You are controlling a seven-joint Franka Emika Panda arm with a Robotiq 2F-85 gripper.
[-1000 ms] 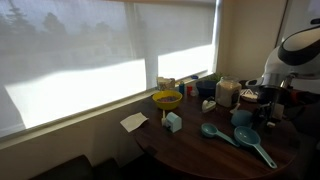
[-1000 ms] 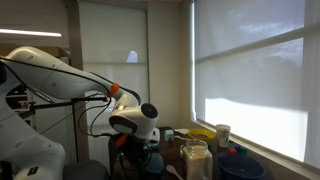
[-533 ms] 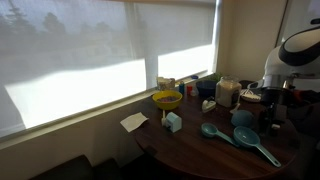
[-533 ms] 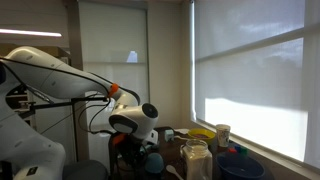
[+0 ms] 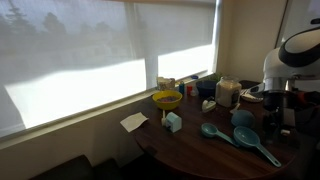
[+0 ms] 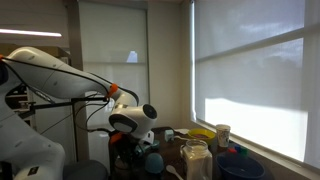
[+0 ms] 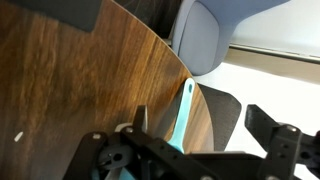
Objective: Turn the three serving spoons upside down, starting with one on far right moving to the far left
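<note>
The end effector (image 7: 200, 122), spread wide over a teal spoon (image 7: 184, 110), should drop straight and pinch its handle.

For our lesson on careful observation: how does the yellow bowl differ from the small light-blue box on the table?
Colour: the yellow bowl is bright yellow, while the light-blue box is pale blue.
Shape: the bowl is round and open-topped; the box is blocky.
Size: the bowl looks wider than the box.
Place: the bowl sits nearer the window, the box nearer the table edge.
Both rest on the same table.
</note>
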